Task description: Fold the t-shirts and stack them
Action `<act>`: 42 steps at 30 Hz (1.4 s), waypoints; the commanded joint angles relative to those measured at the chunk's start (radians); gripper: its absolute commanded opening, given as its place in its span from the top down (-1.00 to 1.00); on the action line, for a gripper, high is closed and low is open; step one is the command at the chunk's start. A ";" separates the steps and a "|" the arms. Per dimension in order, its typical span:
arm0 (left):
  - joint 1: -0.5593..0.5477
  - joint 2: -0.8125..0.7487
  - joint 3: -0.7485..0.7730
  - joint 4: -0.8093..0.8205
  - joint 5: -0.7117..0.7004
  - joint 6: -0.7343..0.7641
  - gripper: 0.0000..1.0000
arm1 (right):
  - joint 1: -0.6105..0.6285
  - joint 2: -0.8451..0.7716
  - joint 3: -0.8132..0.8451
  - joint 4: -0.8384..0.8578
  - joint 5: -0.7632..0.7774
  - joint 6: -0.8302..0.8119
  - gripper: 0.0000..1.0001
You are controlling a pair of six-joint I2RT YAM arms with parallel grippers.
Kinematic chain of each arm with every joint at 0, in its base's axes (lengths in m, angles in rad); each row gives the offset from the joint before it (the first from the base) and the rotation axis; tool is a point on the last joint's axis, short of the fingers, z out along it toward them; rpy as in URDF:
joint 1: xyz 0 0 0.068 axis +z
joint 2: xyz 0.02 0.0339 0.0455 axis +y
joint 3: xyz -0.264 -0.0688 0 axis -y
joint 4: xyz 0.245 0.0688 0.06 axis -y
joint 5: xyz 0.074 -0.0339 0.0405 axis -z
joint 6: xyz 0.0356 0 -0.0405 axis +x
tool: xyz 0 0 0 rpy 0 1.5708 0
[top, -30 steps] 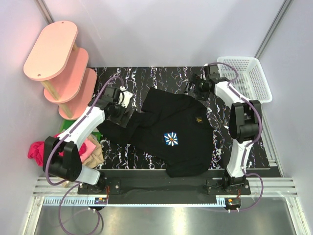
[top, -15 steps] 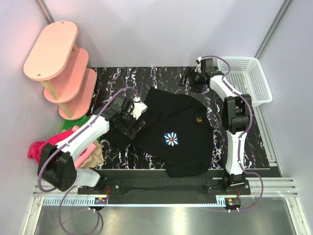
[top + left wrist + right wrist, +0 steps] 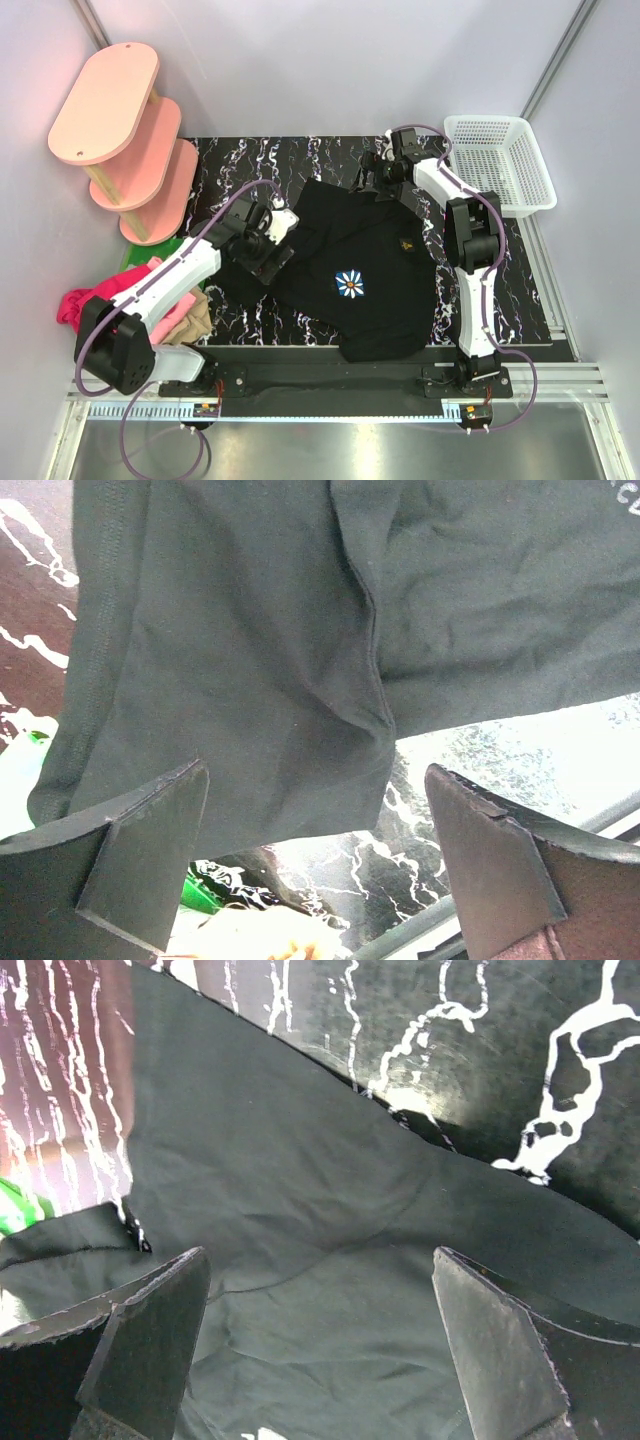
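1. Black tee [image 3: 365, 265], daisy print up, lies spread on the marbled surface [image 3: 250, 160], centre-right, with its hem at the near edge.
2. Left end effector [image 3: 315, 775]: jaws wide apart, nothing held, over the tee's left sleeve area.
3. Right end effector [image 3: 320, 1255]: jaws wide apart, empty, over the tee's far edge.
4. Pile of pink, magenta and tan tees [image 3: 72, 305] sits bunched off the surface's left side, near the left arm's base.
5. White basket [image 3: 500, 160] stands at far right.

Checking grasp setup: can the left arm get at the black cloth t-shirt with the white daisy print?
Probably yes: the left gripper hovers open directly over the black daisy-print cloth t-shirt, with nothing lying between them.
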 commanded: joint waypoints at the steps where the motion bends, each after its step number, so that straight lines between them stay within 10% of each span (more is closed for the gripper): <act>1: 0.005 -0.048 -0.005 0.045 -0.034 0.020 -0.92 | -0.006 -0.072 0.044 -0.035 0.041 -0.036 -0.99; 30: 0.206 -0.106 0.036 0.075 0.065 -0.052 -0.98 | -0.012 -0.208 -0.065 0.009 0.041 -0.046 -0.99; 42: 0.180 -0.062 -0.067 0.052 0.173 0.033 -0.82 | -0.003 -0.001 0.123 0.015 0.011 -0.101 -0.99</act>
